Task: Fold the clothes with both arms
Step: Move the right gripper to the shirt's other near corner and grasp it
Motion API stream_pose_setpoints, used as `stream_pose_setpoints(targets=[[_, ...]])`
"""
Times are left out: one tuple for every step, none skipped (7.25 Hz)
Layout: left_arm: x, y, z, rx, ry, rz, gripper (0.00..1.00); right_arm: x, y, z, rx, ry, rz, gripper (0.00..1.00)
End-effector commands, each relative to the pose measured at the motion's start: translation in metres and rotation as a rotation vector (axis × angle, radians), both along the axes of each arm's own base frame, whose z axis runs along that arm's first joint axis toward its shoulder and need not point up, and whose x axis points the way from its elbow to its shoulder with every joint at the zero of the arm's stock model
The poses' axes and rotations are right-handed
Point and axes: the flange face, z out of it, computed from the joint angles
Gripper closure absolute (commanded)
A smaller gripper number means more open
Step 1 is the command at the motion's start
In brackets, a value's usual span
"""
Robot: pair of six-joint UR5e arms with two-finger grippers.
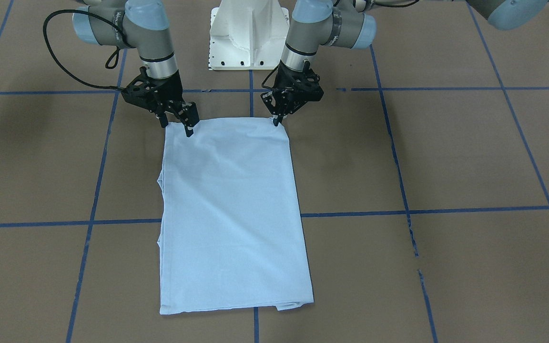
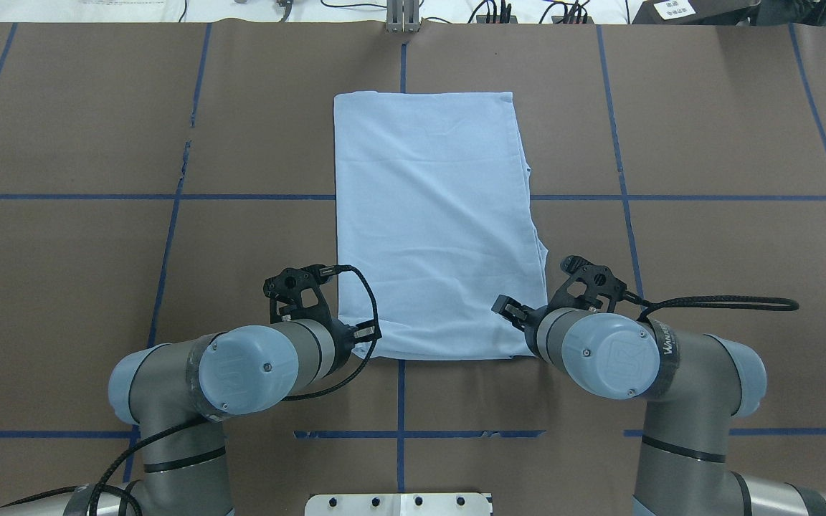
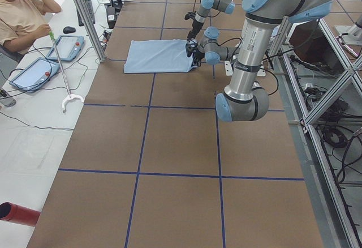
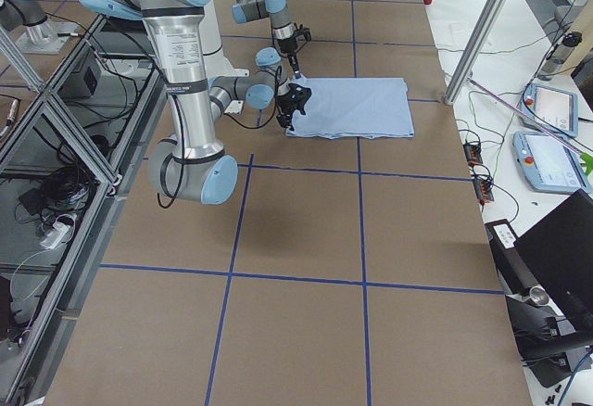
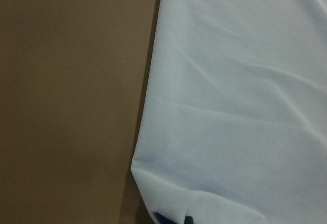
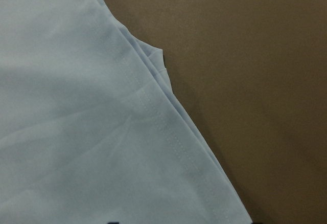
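Observation:
The light blue T-shirt (image 1: 231, 214) lies folded into a long rectangle on the brown table (image 1: 446, 152). It also shows in the overhead view (image 2: 434, 229). Its print and collar are hidden. Both grippers are at the shirt's edge nearest the robot. My left gripper (image 1: 276, 121) is shut on that edge's left corner, and in the left wrist view the cloth (image 5: 235, 106) tents up toward the fingertips (image 5: 172, 218). My right gripper (image 1: 177, 125) is open. It straddles the other corner, one finger on the cloth and one off it. The right wrist view shows the stitched hem (image 6: 153, 116) lying flat.
The white pedestal base (image 1: 248, 33) stands just behind the grippers. Blue tape lines (image 1: 398, 212) cross the table. An operator (image 3: 20, 16) sits beyond the far table edge beside tablets (image 3: 68, 47). Bare brown table lies on both sides of the shirt.

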Motion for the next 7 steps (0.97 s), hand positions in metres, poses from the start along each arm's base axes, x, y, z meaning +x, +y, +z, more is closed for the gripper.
stream_pose_setpoints(targets=[[-0.003, 0.001, -0.001, 0.001, 0.003, -0.001, 1.00, -0.019, -0.003, -0.003, -0.039, -0.013, 0.032, 0.12], [-0.003, 0.002, -0.003, 0.003, 0.008, 0.001, 1.00, -0.028, -0.006, 0.000, -0.061, -0.012, 0.053, 0.15], [-0.003, 0.002, -0.003, 0.003, 0.008, 0.001, 1.00, -0.030, -0.005, 0.002, -0.061, -0.007, 0.052, 0.15], [-0.003, 0.002, -0.003, 0.003, 0.008, 0.001, 1.00, -0.031, -0.003, 0.005, -0.067, 0.018, 0.050, 0.15], [-0.003, 0.002, -0.003, 0.003, 0.008, 0.001, 1.00, -0.032, -0.002, 0.005, -0.070, 0.029, 0.049, 0.19], [-0.004, 0.002, -0.003, 0.003, 0.009, 0.001, 1.00, -0.032, -0.003, 0.005, -0.069, 0.029, 0.050, 0.36], [-0.004, 0.002, -0.003, 0.003, 0.009, 0.001, 1.00, -0.033, -0.003, 0.004, -0.075, 0.024, 0.057, 0.72]])
